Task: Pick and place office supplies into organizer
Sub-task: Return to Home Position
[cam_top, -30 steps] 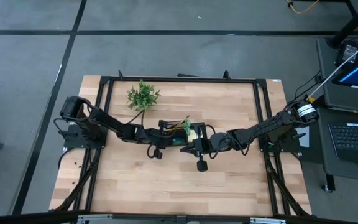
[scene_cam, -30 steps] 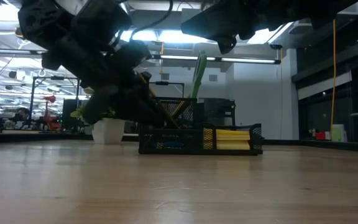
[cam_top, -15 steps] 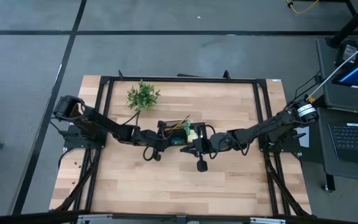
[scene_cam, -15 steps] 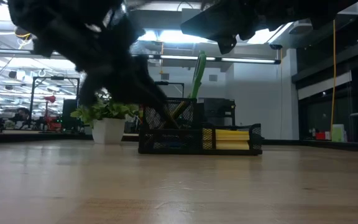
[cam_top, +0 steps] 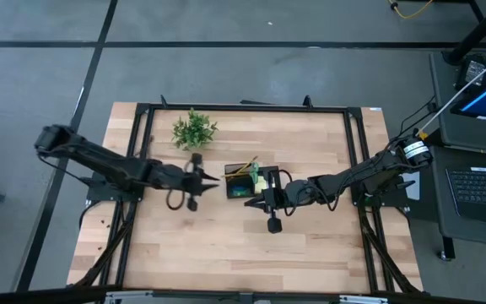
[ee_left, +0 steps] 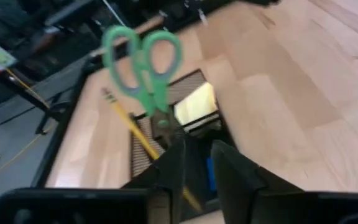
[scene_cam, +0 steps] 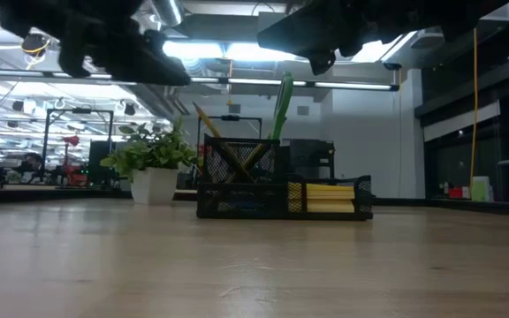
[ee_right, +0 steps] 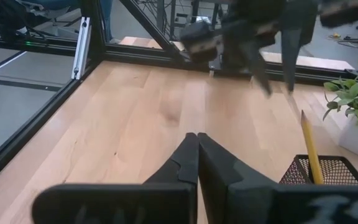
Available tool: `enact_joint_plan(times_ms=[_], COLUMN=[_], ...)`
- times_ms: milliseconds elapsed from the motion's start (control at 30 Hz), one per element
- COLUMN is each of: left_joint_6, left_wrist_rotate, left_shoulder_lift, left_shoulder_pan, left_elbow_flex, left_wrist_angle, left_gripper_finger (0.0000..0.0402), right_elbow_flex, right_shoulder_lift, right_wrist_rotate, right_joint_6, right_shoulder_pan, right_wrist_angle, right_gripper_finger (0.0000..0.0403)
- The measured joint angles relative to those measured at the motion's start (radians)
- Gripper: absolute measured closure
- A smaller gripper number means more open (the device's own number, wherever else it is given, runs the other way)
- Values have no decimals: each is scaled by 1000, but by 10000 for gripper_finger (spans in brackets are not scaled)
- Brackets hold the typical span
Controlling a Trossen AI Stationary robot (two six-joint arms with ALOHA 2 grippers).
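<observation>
- Left gripper (cam_top: 211, 180): hangs above the table (cam_top: 226, 245), just left of the organizer (scene_cam: 237, 203), aimed at it and apart from it. Shows a narrow gap between its fingers (ee_left: 169, 168). Grips nothing and touches nothing.
- Plant (cam_top: 194, 129): stands in a white pot toward the far edge, beyond the left gripper and apart from the organizer.
- Organizer: sits near mid-table, between the two grippers.
  - Carries, in its tall mesh cup, scissors (ee_left: 149, 93) standing upright with the green handles uppermost.
  - Carries there also a yellow pencil (ee_left: 129, 121) leaning at a slant.
  - Holds, in the low compartment on its right side, a yellow pad (scene_cam: 330, 196) lying flat.
- Right gripper (cam_top: 254, 201): hangs by the organizer's near right corner, above the table top and pointing toward the left arm. Keeps no gap: fingers (ee_right: 188, 152) pressed together along their length, with nothing between them. Does not touch the organizer's wall.
</observation>
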Motion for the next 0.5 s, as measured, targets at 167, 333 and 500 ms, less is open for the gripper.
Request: enact_joint_plan(times_ms=[167, 333, 500], left_joint_6=[-11, -30, -66], left_wrist_rotate=[-3, 76, 183], left_shoulder_lift=[-209, -397, -561], left_shoulder_pan=[44, 131, 255], left_elbow_flex=[-109, -200, -269], left_wrist_angle=[1, 1, 2], left_gripper_finger=[382, 399, 400], right_elbow_flex=[0, 0, 0], right_shoulder_lift=[0, -14, -114], right_wrist_rotate=[0, -8, -8], right_joint_6=[3, 9, 28], right_shoulder_pan=[0, -6, -34], right_wrist_angle=[7, -6, -75], right_gripper_finger=[394, 398, 399])
